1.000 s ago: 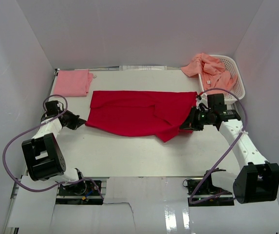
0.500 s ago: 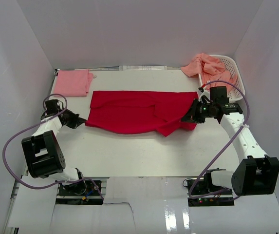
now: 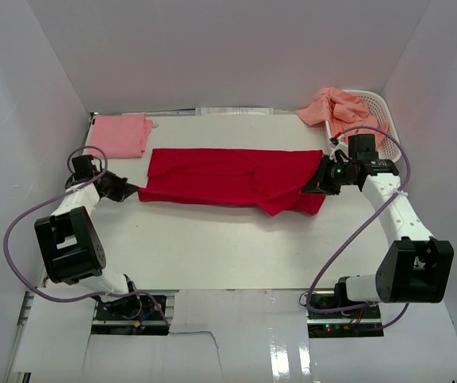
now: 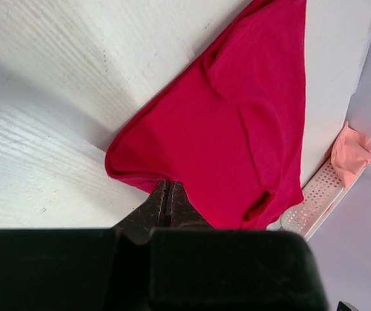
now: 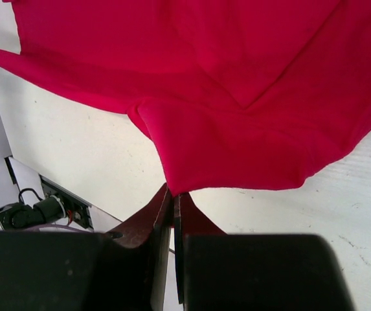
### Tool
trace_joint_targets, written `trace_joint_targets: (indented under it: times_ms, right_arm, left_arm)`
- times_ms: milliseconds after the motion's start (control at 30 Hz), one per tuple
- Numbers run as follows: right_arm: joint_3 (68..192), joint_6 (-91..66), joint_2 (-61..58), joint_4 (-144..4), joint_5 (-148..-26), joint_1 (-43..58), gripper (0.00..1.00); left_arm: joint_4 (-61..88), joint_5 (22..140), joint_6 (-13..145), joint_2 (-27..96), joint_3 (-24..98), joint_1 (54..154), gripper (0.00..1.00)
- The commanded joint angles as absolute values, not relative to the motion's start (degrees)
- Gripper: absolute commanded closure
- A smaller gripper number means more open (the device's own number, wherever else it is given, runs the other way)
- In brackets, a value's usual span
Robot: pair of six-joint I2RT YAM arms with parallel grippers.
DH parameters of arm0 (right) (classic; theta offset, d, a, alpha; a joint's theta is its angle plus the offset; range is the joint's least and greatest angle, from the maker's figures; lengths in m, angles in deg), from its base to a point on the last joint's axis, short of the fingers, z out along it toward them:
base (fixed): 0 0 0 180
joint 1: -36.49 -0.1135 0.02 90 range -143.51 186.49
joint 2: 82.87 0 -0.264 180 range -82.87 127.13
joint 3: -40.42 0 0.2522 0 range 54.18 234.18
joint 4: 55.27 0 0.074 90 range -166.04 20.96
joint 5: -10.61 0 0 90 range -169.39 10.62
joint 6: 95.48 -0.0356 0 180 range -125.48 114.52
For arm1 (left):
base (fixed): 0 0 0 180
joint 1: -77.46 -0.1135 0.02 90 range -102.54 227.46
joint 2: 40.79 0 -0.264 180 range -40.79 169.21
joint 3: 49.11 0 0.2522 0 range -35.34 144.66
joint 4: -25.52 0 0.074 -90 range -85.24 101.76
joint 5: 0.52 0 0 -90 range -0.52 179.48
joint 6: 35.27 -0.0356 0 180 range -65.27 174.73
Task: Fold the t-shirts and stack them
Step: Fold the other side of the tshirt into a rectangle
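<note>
- The red shirt [image 3: 232, 177] lies spread across the middle of the table [image 3: 212, 247]. Its long axis runs from 9 o'clock to 3 o'clock in the top view.
- Its near side is doubled over, and one flap comes to a point toward 6 o'clock, right of centre. Which end is the neck cannot be told.
- The left gripper [image 4: 169, 189] is at the shirt's 9 o'clock end. Its fingers are pressed together on the edge of the red cloth.
- The right gripper [image 5: 173, 194] is at the 3 o'clock end. Its fingers are likewise closed, pinching the cloth edge there.
- A pink shirt [image 3: 120, 134] lies folded flat at the table's 11 o'clock corner, just beside the red one and not touching it.
- Salmon shirts [image 3: 336, 108] are heaped in a white basket [image 3: 389, 128] at the 1 o'clock corner, spilling over its rim toward 9 o'clock.
- The table top is white with faint grain and scuff marks.
- Plain white walls [image 3: 228, 48] enclose the table at 9, 12 and 3 o'clock.
</note>
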State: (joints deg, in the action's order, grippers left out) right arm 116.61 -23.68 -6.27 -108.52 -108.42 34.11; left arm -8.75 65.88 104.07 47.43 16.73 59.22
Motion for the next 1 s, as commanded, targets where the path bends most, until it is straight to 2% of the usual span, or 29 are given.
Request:
trace_joint_targets:
  times_ms: [0, 967]
  right_arm:
    - [121.1, -21.7, -4.8, -108.1, -108.8, 34.6, 0.92]
    - [140.7, -22.0, 14.2, -108.0, -108.3, 35.1, 0.92]
  left_arm:
    - [-7.4, 64.4, 105.1, 48.2, 19.8, 59.4, 1.0]
    - [-8.1, 65.2, 106.5, 62.5, 34.7, 62.0, 1.0]
